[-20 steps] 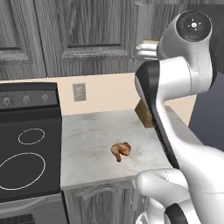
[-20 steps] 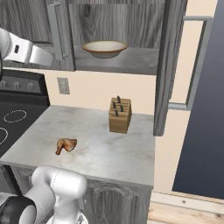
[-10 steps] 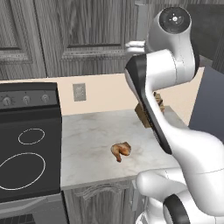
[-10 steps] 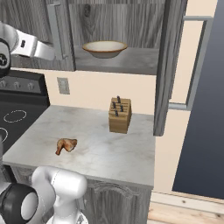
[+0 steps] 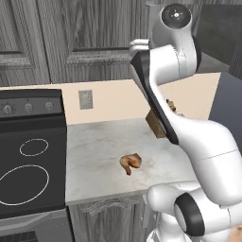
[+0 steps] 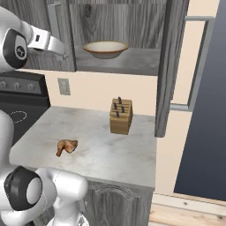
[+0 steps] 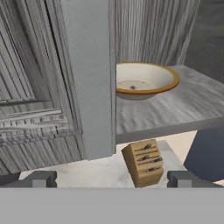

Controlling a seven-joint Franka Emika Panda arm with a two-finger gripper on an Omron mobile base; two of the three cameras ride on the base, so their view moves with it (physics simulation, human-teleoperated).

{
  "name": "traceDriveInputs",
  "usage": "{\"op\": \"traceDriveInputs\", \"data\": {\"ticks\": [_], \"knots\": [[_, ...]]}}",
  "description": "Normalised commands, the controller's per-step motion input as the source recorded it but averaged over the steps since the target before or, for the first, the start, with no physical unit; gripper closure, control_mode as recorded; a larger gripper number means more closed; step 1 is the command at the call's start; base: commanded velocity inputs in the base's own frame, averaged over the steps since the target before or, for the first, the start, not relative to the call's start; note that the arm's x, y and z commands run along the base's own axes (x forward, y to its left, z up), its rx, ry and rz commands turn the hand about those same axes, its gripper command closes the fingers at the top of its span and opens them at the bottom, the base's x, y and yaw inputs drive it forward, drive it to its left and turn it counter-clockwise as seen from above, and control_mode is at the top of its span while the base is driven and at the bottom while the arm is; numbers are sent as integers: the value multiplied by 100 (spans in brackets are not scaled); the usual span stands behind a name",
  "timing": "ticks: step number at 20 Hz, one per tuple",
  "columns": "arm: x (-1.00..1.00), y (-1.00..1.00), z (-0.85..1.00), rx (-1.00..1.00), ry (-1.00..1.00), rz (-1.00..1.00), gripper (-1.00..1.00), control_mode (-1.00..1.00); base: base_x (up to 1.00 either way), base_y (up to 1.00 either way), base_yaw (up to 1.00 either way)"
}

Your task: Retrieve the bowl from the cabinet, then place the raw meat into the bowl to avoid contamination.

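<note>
Arm has moved forward toward the cabinet over the last second, bringing the fingers, spread wide and empty, to face the bowl on the cabinet shelf, so I judge the reach comes next.

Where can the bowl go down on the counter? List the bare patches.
Bare marble lies between the raw meat and the knife block, and along the front edge right of the meat. The block crowds the back; the stove borders the left.
</note>
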Motion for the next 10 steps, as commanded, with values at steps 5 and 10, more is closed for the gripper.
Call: {"op": "traceDriveInputs", "data": {"ticks": [5,10], "knots": [[55,0,0,0,0,0,-100,-100,0,0,0],[54,0,0,0,0,0,-100,-100,0,0,0]]}}
